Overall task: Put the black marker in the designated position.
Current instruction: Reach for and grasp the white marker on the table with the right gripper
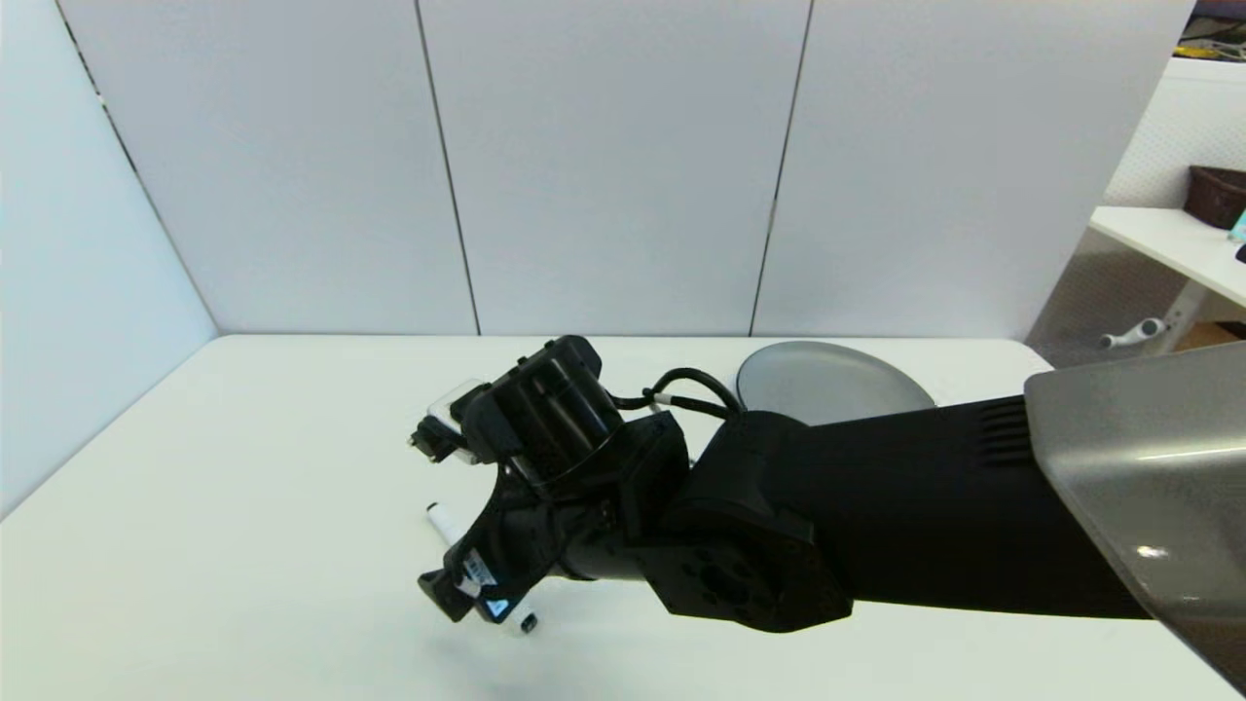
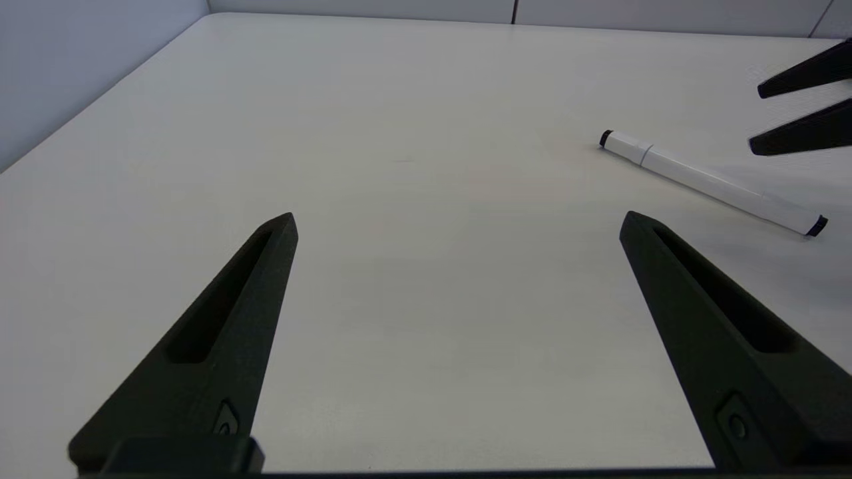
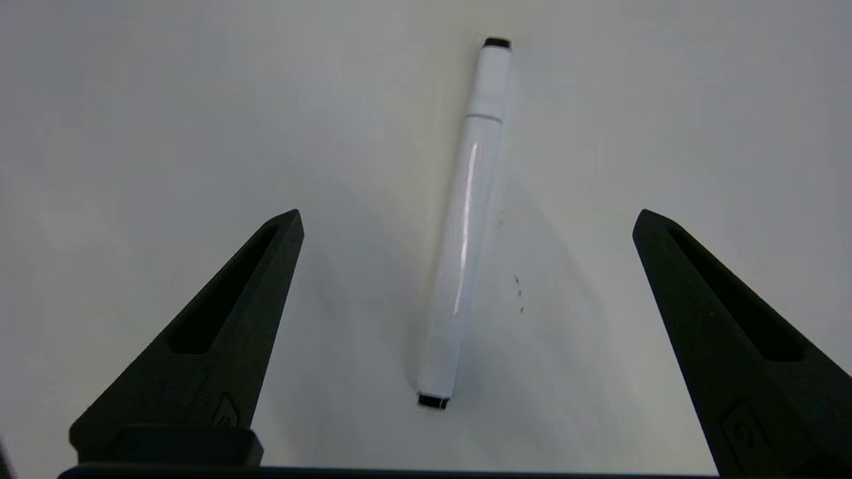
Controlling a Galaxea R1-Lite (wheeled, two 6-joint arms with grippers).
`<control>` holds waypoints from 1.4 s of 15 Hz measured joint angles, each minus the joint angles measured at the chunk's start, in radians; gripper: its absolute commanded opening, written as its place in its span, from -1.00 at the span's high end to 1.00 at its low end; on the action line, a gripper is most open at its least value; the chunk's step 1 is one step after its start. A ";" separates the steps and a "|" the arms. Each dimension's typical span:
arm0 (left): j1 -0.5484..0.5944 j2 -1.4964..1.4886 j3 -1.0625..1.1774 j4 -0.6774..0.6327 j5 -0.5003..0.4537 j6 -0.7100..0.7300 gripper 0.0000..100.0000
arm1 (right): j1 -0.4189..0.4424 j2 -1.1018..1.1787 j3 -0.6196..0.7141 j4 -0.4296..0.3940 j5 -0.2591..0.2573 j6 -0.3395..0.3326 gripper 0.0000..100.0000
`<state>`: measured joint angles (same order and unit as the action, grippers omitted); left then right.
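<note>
The right gripper (image 3: 466, 216), fingers spread wide, straddles the slim white black-tipped marker (image 3: 466, 233); an off-centre closing could roll it away.

We're in what looks like a lab or office test bay: a plain white table (image 1: 243, 467) boxed in by pale grey partition panels (image 1: 604, 166), and off to the side a second white desk (image 1: 1168, 243) on metal legs with a dark basket (image 1: 1217, 195) on top.
</note>
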<state>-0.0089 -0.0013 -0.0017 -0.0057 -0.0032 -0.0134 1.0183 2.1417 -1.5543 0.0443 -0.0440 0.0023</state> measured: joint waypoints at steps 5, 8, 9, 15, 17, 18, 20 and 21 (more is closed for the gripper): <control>0.000 0.000 0.000 0.000 0.000 0.000 -1.00 | 0.007 0.073 -0.070 0.002 -0.119 -0.001 -1.00; 0.000 0.000 0.000 0.000 0.000 0.000 -1.00 | 0.013 0.097 -0.073 0.010 -0.130 -0.002 -1.00; 0.000 0.000 0.000 0.000 0.000 0.000 -1.00 | 0.013 0.103 -0.076 0.031 -0.137 -0.002 -1.00; 0.000 0.000 0.000 0.000 0.000 0.000 -1.00 | 0.015 0.130 -0.113 0.078 -0.149 0.003 -1.00; 0.000 0.000 0.000 0.000 0.000 0.000 -1.00 | 0.018 0.128 -0.129 0.078 -0.151 0.004 -1.00; 0.000 0.000 0.000 0.000 0.000 0.001 -1.00 | 0.018 0.128 -0.140 0.077 -0.151 0.006 -1.00; 0.000 0.000 0.000 0.000 0.000 0.000 -1.00 | 0.023 0.128 -0.163 0.077 -0.151 0.023 -1.00; 0.000 0.000 0.000 0.000 0.000 0.000 -1.00 | 0.024 0.129 -0.171 0.078 -0.151 0.031 -1.00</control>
<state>-0.0089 -0.0013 -0.0017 -0.0057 -0.0032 -0.0130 1.0426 2.2706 -1.7251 0.1221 -0.1951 0.0336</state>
